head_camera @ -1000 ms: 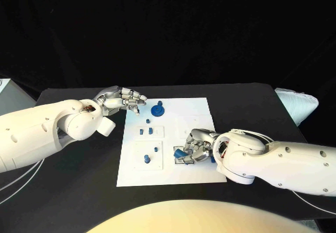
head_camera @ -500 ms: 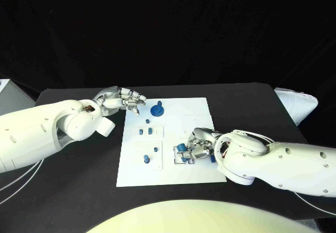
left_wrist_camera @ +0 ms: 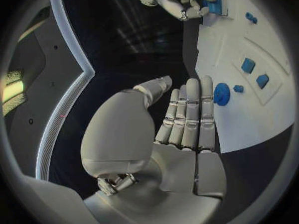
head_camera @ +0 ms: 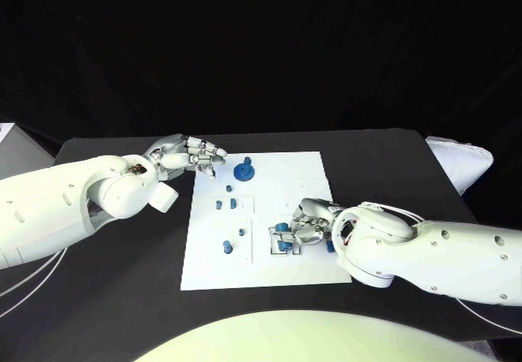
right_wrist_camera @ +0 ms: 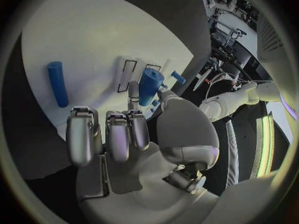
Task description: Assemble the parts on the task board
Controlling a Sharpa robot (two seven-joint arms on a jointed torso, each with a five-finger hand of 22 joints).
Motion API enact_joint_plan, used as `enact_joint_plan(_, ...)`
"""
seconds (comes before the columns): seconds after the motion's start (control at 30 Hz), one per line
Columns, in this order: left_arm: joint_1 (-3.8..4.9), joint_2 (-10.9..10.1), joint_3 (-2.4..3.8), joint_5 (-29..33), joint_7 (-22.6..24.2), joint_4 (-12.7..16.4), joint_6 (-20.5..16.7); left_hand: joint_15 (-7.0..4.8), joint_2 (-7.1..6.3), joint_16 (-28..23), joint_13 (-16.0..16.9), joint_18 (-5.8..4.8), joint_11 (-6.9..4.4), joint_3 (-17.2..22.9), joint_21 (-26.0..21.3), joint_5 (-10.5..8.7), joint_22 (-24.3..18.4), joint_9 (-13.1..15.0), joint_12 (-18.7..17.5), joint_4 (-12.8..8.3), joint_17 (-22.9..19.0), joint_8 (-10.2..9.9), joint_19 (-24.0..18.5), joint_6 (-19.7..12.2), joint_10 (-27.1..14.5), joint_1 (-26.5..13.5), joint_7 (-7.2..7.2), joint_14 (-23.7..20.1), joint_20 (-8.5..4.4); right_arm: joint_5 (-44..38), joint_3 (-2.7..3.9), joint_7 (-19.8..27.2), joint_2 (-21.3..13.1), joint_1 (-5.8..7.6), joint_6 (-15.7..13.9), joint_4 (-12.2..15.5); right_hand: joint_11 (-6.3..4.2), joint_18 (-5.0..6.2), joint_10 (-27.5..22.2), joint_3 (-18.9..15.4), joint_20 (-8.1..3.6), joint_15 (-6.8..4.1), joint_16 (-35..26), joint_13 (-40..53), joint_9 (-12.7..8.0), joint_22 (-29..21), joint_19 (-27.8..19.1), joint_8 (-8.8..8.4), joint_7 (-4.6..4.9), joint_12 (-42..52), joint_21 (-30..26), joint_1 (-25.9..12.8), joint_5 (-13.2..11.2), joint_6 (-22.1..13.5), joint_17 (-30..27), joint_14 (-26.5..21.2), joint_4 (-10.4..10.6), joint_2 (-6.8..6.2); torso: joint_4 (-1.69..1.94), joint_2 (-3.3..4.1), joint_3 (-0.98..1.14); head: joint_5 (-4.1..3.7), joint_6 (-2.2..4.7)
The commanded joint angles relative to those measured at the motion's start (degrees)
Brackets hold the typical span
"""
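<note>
Right hand point(head_camera: 310, 226): fingers curled in, thumb and a finger pinching a blue cylindrical part point(right_wrist_camera: 149, 85) above a black-outlined slot point(head_camera: 285, 244) in the lower middle of the task board point(head_camera: 305, 170); in the head view the part point(head_camera: 282, 228) sat at the fingertips, centre of frame. Whether it touched the board could not be told. A long blue rod point(right_wrist_camera: 57, 83) lay flat on the white plate beside the fingers, apart from them.

Left hand point(head_camera: 187, 156): fingers straight and pressed side by side, thumb slightly apart, holding nothing. It hung over the board's upper-left corner, in the upper left of the head view.

Nearby on the board: a round blue gear with a peg point(head_camera: 246, 171) just right of the left fingertips; two small blue pieces point(head_camera: 225, 203) in a recess at the left-centre; two blue pegs point(head_camera: 228, 246) lower left.

The board's bottom edge was bare white. Black table point(head_camera: 413, 162) surrounded the plate on all sides, widest at the left and right.
</note>
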Motion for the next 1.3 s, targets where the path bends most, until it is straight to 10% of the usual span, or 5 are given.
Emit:
enact_joint_plan(0.03, 0.03, 0.0, 0.03, -0.1, 0.1, 0.1, 1.0, 0.08, 0.46, -0.1, -0.1, 0.77, -0.03, -0.2, -0.4, 0.09, -0.1, -0.1, 0.2, 0.3, -0.1, 0.2, -0.1, -0.3, -0.4, 0.1, 0.15, -0.2, 0.41, 0.0, -0.01, 0.2, 0.1, -0.05, -0.1, 0.0, -0.11, -0.56, 2.7, -0.6, -0.22, -0.09, 0.3, 10.6, 0.0, 13.1, 4.6, 0.42, -0.12, -0.3, 0.0, -0.6, -0.8, -0.5, 14.4, 5.9, 0.1, -0.04, 0.01, 0.03, -0.04, 0.06, -0.01)
enact_joint_plan(0.63, 0.03, 0.1, 0.03, -0.1, -0.1, 0.1, 1.2, 0.09, 0.55, -0.1, -0.1, 0.77, -0.02, -0.1, -0.4, 0.12, -0.1, -0.1, 0.2, 0.4, -0.1, 0.2, -0.1, -0.4, -0.4, 0.0, 0.15, -0.2, 0.43, 0.1, -0.01, 1.8, -0.4, -0.05, -0.7, 0.0, -0.02, -0.5, 2.5, -3.0, -0.15, -0.01, 0.2, 10.5, 0.2, 13.0, 4.5, 0.85, -0.02, -0.7, -0.3, -0.4, -4.1, -1.0, 14.3, 5.9, 0.1, 0.1, 0.0, 0.01, 0.04, 0.2, -0.01)
enact_joint_plan(0.87, 0.03, 0.0, 0.03, -0.1, 0.0, 0.1, 1.1, 0.1, 0.58, -0.1, -0.1, 0.77, -0.01, -0.1, -0.4, 0.13, -0.1, -0.1, 0.2, 0.4, -0.1, 0.3, -0.1, -0.4, -0.5, 0.0, 0.16, -0.2, 0.44, 0.9, -0.01, 6.8, -1.4, -0.05, -0.4, 0.5, 0.08, -0.4, 2.3, -3.6, -0.1, 0.05, 0.1, 10.4, -0.2, 12.9, 4.4, 0.9, 0.11, -1.3, -0.9, 13.4, -7.7, -1.9, 14.1, 5.8, -0.3, -1.84, -0.05, -0.02, 0.04, 0.37, -0.01)
enact_joint_plan(1.3, 0.03, 0.1, 0.03, -0.1, 0.1, 0.1, 1.1, 0.1, 0.6, -0.1, -0.1, 0.77, -0.02, -0.1, -0.4, 0.14, -0.1, -0.1, 0.2, 0.4, -0.1, 0.3, -0.1, -0.4, -0.5, 0.0, 0.15, -0.2, 0.44, 0.2, -0.03, 6.0, -0.6, -0.56, -0.6, -0.7, -0.12, -0.51, 3.0, -3.7, -0.14, -0.07, 0.2, 11.4, -0.3, 13.1, 4.5, 1.43, -0.14, 0.1, -0.2, 17.4, -9.9, -0.9, 14.3, 5.9, 0.1, -1.65, 0.06, 0.07, 0.06, 0.39, -0.01)
